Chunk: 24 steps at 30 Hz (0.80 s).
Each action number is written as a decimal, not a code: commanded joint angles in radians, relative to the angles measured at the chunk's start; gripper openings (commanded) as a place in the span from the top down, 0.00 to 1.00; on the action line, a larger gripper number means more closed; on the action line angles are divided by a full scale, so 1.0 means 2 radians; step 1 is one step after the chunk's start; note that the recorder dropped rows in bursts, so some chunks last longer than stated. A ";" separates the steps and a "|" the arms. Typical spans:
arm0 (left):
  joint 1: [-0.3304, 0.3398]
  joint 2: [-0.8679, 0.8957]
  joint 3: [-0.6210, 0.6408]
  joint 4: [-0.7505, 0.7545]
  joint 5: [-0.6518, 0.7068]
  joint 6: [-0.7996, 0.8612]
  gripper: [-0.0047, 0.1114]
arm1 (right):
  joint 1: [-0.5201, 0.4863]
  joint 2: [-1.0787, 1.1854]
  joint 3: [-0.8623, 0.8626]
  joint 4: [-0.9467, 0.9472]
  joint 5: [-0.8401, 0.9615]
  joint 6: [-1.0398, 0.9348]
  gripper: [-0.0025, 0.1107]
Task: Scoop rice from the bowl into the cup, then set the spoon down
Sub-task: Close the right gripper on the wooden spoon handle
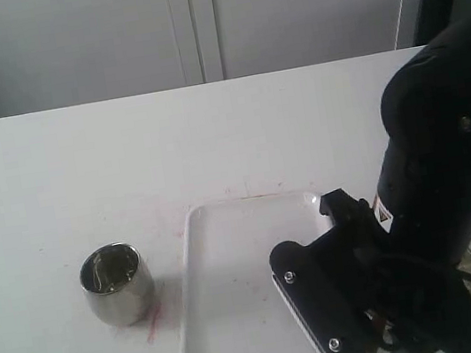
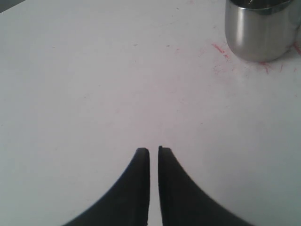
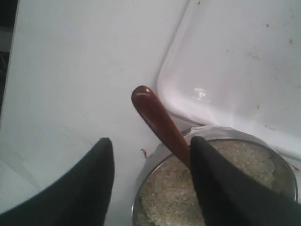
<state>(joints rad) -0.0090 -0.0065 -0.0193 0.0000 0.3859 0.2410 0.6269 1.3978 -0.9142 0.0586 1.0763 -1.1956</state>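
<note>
Right jaws wide apart, holding nothing; spoon (image 3: 157,125) handle between them, close by one jaw, rising from rice (image 3: 169,197) in bowl (image 3: 153,162) just below. Left jaws slightly open, empty; cup (image 2: 263,30) ahead, apart. No rice seen in cup; scooping judged undone.

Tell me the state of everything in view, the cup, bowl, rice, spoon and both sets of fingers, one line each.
cup: upright on the table, contents unclear.
bowl: upright, filled with rice.
rice: in the bowl, close to its rim.
spoon: in the rice, handle leaning out over the rim.
left gripper: fingers slightly open, holding nothing.
right gripper: fingers open, spoon handle between them, not clamped.
</note>
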 commanded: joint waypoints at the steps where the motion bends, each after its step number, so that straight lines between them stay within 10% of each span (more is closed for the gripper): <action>1: -0.002 0.003 0.005 -0.003 0.024 -0.003 0.84 | 0.000 0.001 -0.001 -0.002 -0.024 0.001 0.51; 24: -0.002 0.003 0.005 -0.003 0.024 -0.003 0.84 | 0.026 0.057 -0.001 -0.029 -0.019 -0.035 0.54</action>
<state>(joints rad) -0.0090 -0.0065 -0.0193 0.0000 0.3859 0.2410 0.6775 1.5092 -0.9142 0.0105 1.0362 -1.2446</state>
